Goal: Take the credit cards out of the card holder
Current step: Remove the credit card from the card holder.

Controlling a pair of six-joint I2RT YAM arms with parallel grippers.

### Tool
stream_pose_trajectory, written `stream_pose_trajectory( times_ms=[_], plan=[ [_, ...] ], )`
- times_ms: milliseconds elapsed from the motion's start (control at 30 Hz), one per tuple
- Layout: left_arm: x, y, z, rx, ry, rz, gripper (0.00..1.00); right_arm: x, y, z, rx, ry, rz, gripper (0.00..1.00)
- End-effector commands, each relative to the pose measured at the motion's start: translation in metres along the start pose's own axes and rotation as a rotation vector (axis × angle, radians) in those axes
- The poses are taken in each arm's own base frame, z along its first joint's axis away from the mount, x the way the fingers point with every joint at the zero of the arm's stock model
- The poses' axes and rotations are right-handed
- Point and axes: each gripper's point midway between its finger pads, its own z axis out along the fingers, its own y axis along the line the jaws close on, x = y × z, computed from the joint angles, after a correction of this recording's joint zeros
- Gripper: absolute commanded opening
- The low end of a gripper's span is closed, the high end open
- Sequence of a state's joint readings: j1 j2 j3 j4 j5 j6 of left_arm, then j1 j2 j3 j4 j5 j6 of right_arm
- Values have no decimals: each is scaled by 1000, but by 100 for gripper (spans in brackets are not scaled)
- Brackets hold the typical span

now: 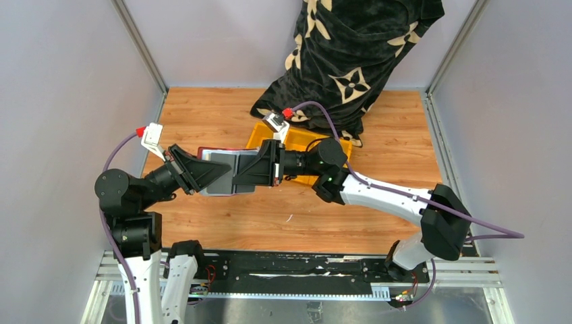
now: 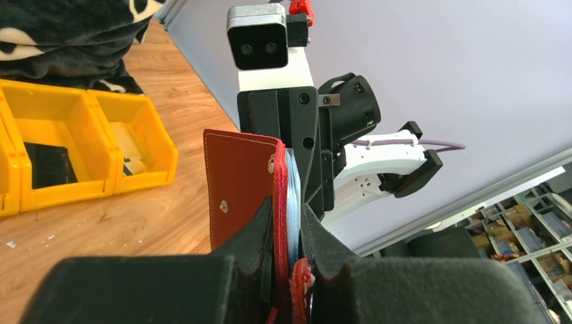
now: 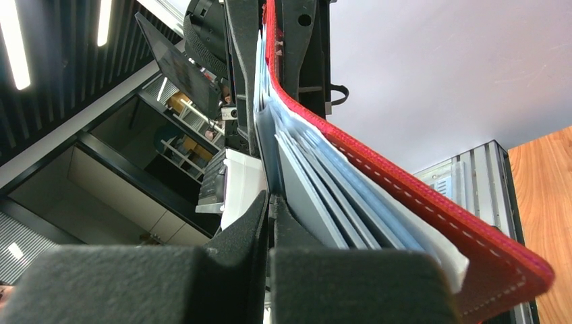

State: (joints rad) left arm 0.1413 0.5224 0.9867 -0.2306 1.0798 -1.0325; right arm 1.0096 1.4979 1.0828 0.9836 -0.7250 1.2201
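The dark red card holder [image 1: 214, 151] is held in the air between both arms, open, with its silvery-grey inside [image 1: 226, 160] facing up. My left gripper [image 1: 217, 173] is shut on one edge of it; in the left wrist view [image 2: 289, 210] the pads clamp the red cover [image 2: 237, 177] and its grey leaves. My right gripper [image 1: 244, 171] meets it from the other side. In the right wrist view [image 3: 270, 200] it is shut on one thin dark grey credit card [image 3: 264, 152] at the outer side of the fanned cards [image 3: 317, 192]. The red cover [image 3: 411, 192] curves away from them.
A yellow three-compartment bin [image 1: 264, 135] stands just behind the held wallet; in the left wrist view [image 2: 145, 121] it holds a black object [image 2: 48, 165]. A black patterned cloth [image 1: 351, 61] lies at the back. Grey walls stand on both sides.
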Motion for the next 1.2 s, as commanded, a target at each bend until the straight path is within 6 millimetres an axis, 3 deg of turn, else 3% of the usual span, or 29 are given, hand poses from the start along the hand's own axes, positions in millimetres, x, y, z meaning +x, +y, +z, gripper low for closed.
stream_pose_trajectory(
  times_ms=[0, 267, 400, 533, 733, 1167],
  plan=[
    [-6, -17, -1, 33, -6, 41, 5, -3, 16, -12, -36, -8, -34, 0],
    [-7, -18, -1, 36, -3, 44, 6, -6, 16, -18, -27, -27, -33, 0],
    [-7, -18, -1, 32, -8, 51, 7, -9, 19, -15, -36, -27, -38, 27],
    [-6, -15, -1, 23, -10, 53, 10, -9, 19, -12, -29, -25, -50, 36],
    [-4, -11, -2, 12, -8, 60, 11, -11, 25, -3, -50, -8, -60, 39],
    [-3, -16, -3, 21, -11, 63, 14, -4, 15, 10, -47, 20, -36, 39]
  ],
)
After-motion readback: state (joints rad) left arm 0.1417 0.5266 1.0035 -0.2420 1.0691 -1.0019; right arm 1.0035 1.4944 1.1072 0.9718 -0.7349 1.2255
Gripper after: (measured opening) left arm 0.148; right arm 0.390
